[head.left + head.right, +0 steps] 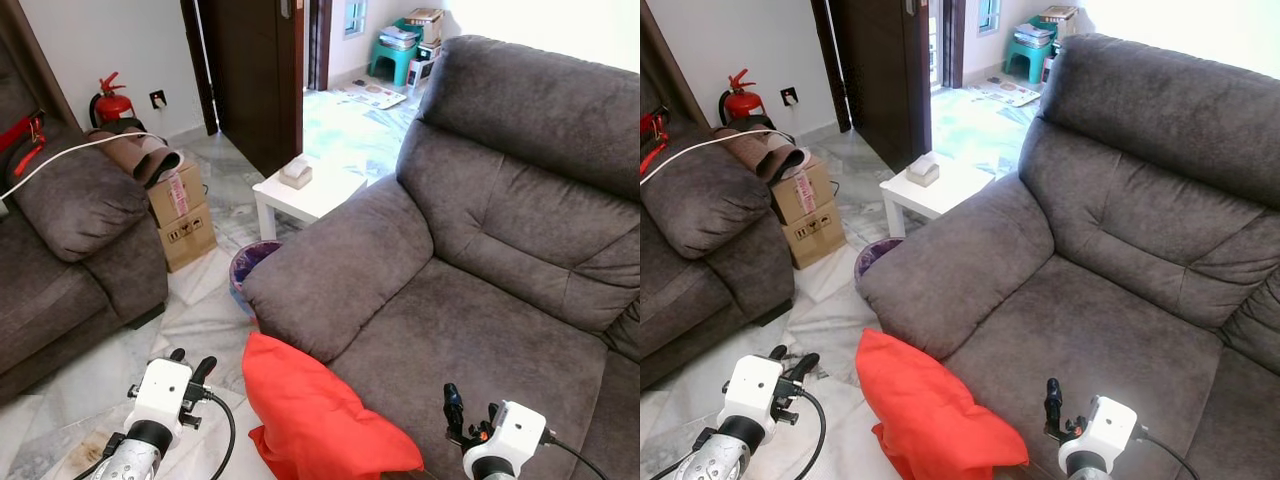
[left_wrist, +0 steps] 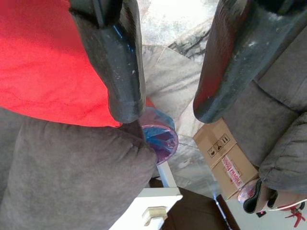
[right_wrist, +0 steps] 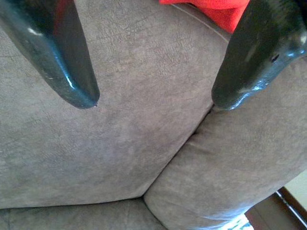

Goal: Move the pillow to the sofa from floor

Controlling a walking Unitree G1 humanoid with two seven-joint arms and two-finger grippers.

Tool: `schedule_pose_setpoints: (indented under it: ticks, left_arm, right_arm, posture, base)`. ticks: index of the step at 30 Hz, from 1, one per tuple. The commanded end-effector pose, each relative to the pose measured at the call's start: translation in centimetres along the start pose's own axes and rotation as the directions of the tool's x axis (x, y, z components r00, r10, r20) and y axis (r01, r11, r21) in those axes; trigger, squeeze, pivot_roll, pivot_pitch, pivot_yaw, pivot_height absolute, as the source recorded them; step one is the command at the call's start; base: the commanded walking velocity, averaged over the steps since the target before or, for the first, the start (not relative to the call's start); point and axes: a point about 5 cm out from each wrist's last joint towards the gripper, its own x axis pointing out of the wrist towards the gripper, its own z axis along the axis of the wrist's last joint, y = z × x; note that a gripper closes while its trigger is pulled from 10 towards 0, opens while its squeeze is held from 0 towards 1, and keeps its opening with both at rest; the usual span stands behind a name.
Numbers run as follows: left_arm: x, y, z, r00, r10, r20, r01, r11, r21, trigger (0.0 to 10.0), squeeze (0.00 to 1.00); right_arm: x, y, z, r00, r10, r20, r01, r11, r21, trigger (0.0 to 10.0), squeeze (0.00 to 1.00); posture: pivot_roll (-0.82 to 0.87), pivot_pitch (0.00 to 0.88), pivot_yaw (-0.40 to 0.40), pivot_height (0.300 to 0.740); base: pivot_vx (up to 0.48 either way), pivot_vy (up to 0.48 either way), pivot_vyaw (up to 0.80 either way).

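The pillow (image 1: 318, 415) leans against the front edge of the sofa (image 1: 480, 290), with the left claw (image 1: 192, 368) to its left over the floor (image 1: 195, 320), the right claw (image 1: 470, 415) over the seat, and a bin (image 1: 250, 262) and small worktop (image 1: 305, 195) beyond the armrest.

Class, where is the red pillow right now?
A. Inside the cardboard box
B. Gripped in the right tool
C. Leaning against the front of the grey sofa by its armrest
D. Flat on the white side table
C: the red pillow leans against the grey sofa front, untouched by both tools.
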Motion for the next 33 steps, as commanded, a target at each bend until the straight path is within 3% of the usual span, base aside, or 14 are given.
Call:
schedule_pose_setpoints:
  ticks: [1,6,33]
  left_arm:
    - [-0.17,-0.04,0.03,1.000,0.001,0.000,-0.001,1.000,0.008,10.0,0.00]
    - [-0.19,-0.12,0.05,1.000,-0.001,0.002,0.001,1.000,0.006,10.0,0.00]
    - [-0.24,-0.21,-0.01,1.000,0.004,-0.001,-0.004,1.000,-0.008,10.0,0.00]
  right_arm:
    - [-0.04,-0.17,-0.19,1.000,-0.009,-0.016,0.009,1.000,-0.003,10.0,0.00]
    - [0.01,-0.14,-0.42,0.999,-0.007,-0.041,0.007,1.000,-0.013,10.0,0.00]
    - [0.00,-0.45,-0.42,0.999,-0.019,-0.049,0.019,1.000,-0.010,10.0,0.00]
  posture:
    - [0.14,0.103,-0.010,0.687]
    - [0.14,0.102,-0.009,0.662]
    - [0.14,0.106,-0.014,0.662]
  base:
    - [0.000,0.000,0.00]
    - [0.000,0.000,0.00]
    - [0.000,0.000,0.00]
